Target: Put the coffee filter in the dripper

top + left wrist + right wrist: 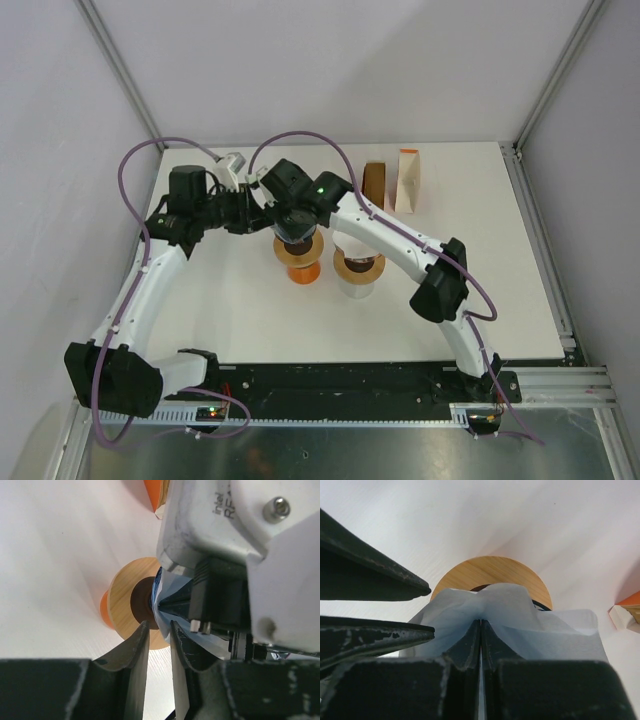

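Sitting in the dripper (490, 570) on the bench (250, 320), the filter (520, 615) is pressed from inside by the right tool (481, 627), shut on nothing. Just beside, the left tool (159, 626) is seen part shut, the filter's edge between its fingers. Insertion is judged under way; next the filter must be pressed open and seated in the cone, then released.

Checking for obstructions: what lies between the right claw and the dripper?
Only the white paper filter, pressed from inside by the right claw, sitting in the wooden collar of the dripper. The right wrist view shows it.
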